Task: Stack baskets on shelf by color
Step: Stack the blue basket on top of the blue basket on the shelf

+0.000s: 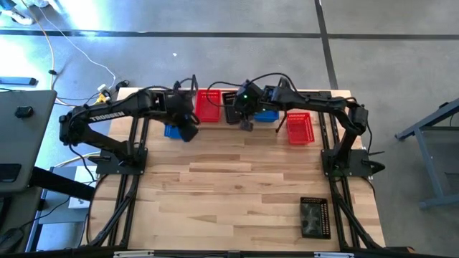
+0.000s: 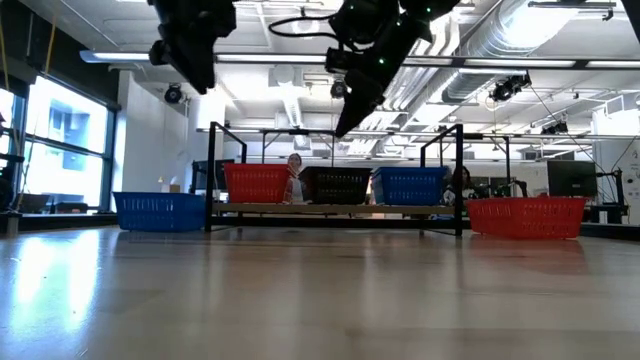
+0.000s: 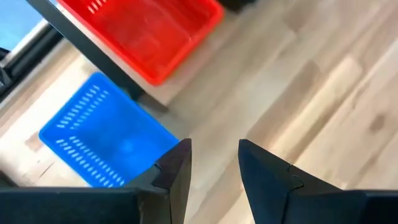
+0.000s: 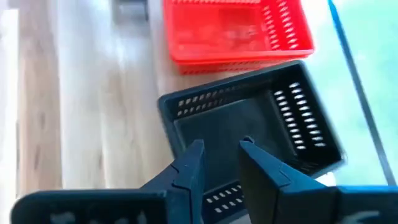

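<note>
Nearest me, bare tabletop (image 2: pixel 320 300), and beyond it the right gripper (image 4: pixel 219 163) hangs with fingers narrowly parted, empty, right above the black basket (image 4: pixel 249 121) on the shelf (image 2: pixel 335 209) at mid-frame, the left gripper (image 3: pixel 214 165) parted, empty

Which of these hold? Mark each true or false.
1. Three baskets sit on the shelf: red basket, black basket, blue basket. True.
2. The right gripper clamps the black basket. False: its jaws stand open above it.
3. A blue basket on the table sits left of the shelf in the low view. True.
4. The left gripper holds a red basket. False: it is empty, jaws apart.
</note>
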